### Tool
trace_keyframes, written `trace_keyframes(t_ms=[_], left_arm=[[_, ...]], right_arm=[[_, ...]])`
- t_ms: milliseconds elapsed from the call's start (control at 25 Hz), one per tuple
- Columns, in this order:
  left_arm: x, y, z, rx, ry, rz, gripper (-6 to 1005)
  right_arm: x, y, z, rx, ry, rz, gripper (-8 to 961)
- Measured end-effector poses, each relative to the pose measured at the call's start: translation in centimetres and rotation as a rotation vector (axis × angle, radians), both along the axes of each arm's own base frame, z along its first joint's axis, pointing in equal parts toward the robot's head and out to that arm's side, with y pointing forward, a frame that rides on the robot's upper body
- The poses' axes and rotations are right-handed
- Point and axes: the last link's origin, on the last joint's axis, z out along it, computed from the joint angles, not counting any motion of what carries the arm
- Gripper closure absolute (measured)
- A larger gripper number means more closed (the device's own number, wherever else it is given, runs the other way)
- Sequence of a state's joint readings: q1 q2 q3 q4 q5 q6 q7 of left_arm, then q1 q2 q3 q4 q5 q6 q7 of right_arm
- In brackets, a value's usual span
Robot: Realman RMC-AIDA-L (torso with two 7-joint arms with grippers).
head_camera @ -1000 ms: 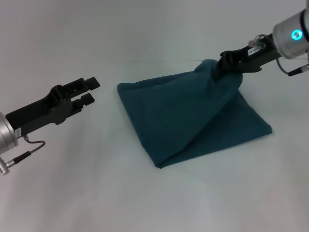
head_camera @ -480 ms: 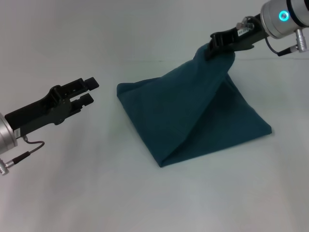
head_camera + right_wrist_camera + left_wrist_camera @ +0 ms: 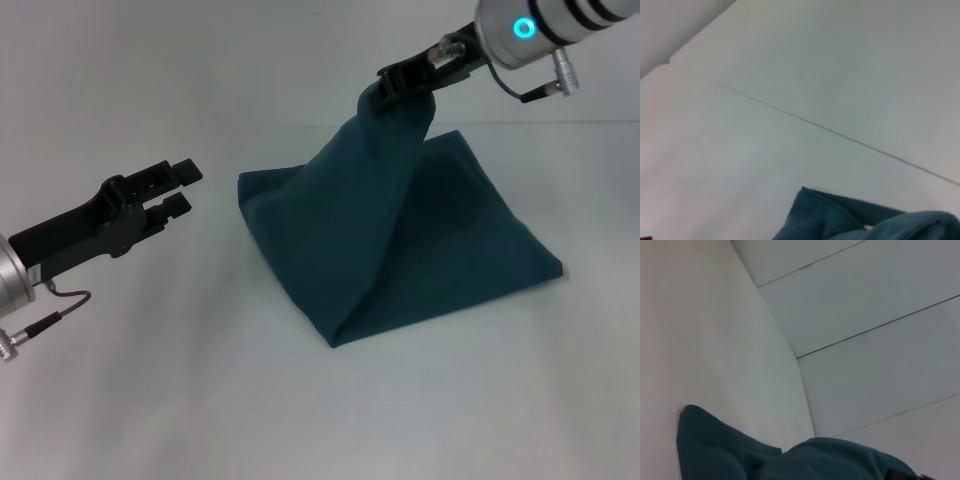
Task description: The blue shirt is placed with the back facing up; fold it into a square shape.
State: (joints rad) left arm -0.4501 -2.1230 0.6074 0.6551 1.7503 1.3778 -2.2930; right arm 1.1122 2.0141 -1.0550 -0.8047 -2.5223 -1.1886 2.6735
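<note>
Blue shirt (image 3: 400,230), one corner tented upward

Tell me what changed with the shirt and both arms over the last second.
The right end effector, shut on a corner of the blue shirt, climbed and swung toward the robot's left, dragging that corner higher and across over the rest of the cloth, which now hangs as a taller peak. The left end effector stayed open and hovering off the shirt's left side. The shirt's lower edges kept their place on the table.

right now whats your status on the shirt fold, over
Right gripper shut on the blue shirt, one corner lifted high, rest on the table. Left gripper open, hovering left of the shirt. Nothing in the way.
</note>
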Motion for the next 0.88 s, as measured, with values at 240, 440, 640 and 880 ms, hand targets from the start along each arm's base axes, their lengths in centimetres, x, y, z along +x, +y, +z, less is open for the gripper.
trace_keyframes(t_ms=[240,440,640,880], left_arm=[[0.0,0.1,0.0,0.000,-0.001,0.002,366],[0.1,0.2,0.0,0.002,0.000,0.003,366],[0.1,0.3,-0.2,0.000,-0.002,0.006,366],[0.1,0.3,-0.2,-0.001,-0.003,0.007,366]], right_arm=[[-0.4,0.5,-0.4,0.029,-0.060,0.074,911],[-1.4,0.8,-0.2,0.056,-0.058,0.127,911],[-2.2,0.9,-0.9,0.058,-0.090,0.178,911],[-0.1,0.7,-2.4,0.035,-0.199,0.162,911]])
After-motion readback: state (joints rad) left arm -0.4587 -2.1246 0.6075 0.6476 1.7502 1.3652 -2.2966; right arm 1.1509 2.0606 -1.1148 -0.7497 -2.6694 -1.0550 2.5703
